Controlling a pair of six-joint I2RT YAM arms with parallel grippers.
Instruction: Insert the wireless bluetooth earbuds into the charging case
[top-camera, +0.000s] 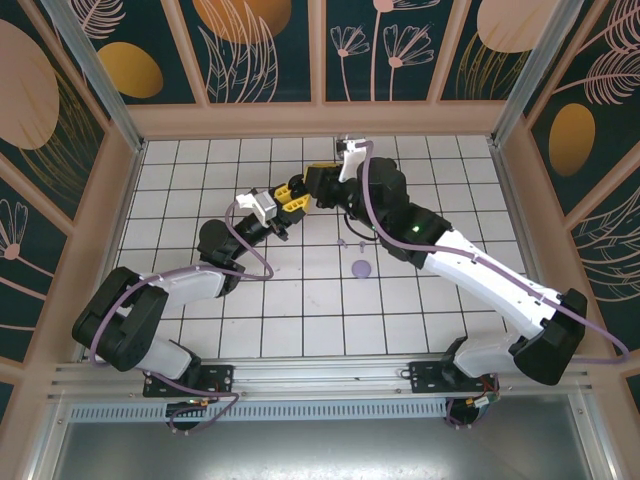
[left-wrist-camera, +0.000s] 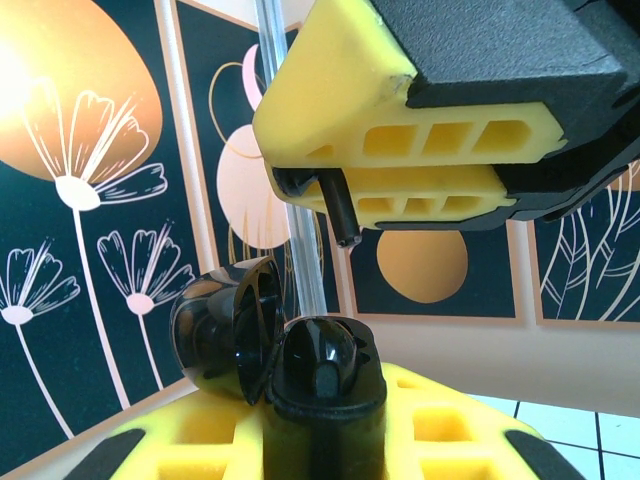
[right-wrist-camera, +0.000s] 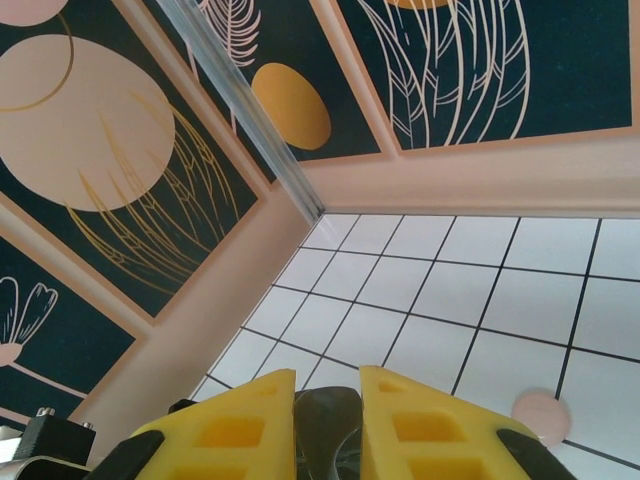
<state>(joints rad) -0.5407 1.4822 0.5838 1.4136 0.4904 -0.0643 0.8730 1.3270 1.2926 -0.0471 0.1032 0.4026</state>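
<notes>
Reading the handoff: left pincer (top-camera: 289, 203) is clamped on the black charging case (left-wrist-camera: 325, 375). The lid (left-wrist-camera: 218, 322) is swung open to the side and the case mouth faces the other arm. Right pincer (right-wrist-camera: 327, 392) is closed on a black earbud (left-wrist-camera: 340, 210), head buried in the grip, stem sticking out. Both are held in the air over the middle of the bench (top-camera: 300, 300), tips nearly meeting in the top view.

Key relation: in the left wrist view the earbud sits just above the case opening, not touching, with a clear gap between stem tip and rim. The stem's long axis runs roughly toward the case, tilted a little. By my read the tip points slightly right of the well's centre. So I'd call the next move as the right arm pushing along the stem axis into the case while the left acts as fixture. The right arm carries the bud, so it's the mover.

Which socket inside lines up, I can't tell; the interior is dark and glossy. Risk, my guess: the stem catches the rim or the lid hinge if the tilt isn't trimmed.

Elsewhere: lavender disc case (top-camera: 361, 268) lies flat on the bench near the right forearm. Pink disc (right-wrist-camera: 540, 415) sits on a tile in the right wrist view. Neither matters for this step.
</notes>
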